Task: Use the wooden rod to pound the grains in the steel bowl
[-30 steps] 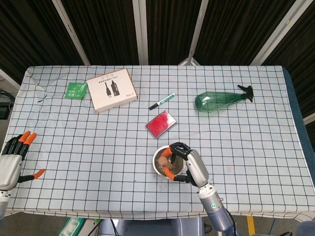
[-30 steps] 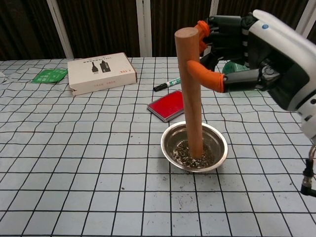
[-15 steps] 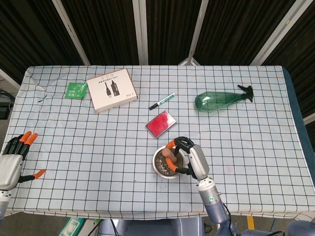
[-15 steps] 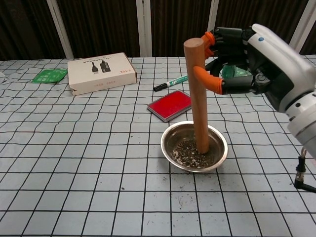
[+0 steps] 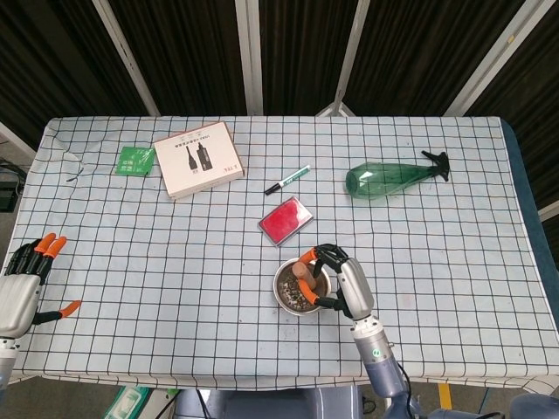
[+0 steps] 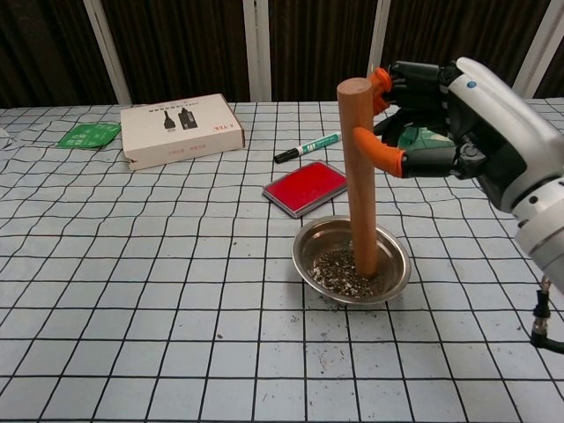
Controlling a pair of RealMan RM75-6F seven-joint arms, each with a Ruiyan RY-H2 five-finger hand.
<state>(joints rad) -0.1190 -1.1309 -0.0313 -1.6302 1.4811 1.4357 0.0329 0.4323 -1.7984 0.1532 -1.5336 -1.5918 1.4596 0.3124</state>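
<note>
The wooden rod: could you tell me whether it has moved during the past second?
Yes. The wooden rod has shifted right and stands more upright, judged against the red case.

Smooth brown cylindrical wooden rod (image 6: 359, 167): near-upright, slight lean, flat top up, lower end planted in grains. Round shiny steel bowl (image 6: 394, 266) on checked cloth, at 6 o'clock from table centre. Dark speckled crushed grains (image 6: 339, 274) heaped on bowl floor, mostly 7–9 o'clock of rod base.
</note>
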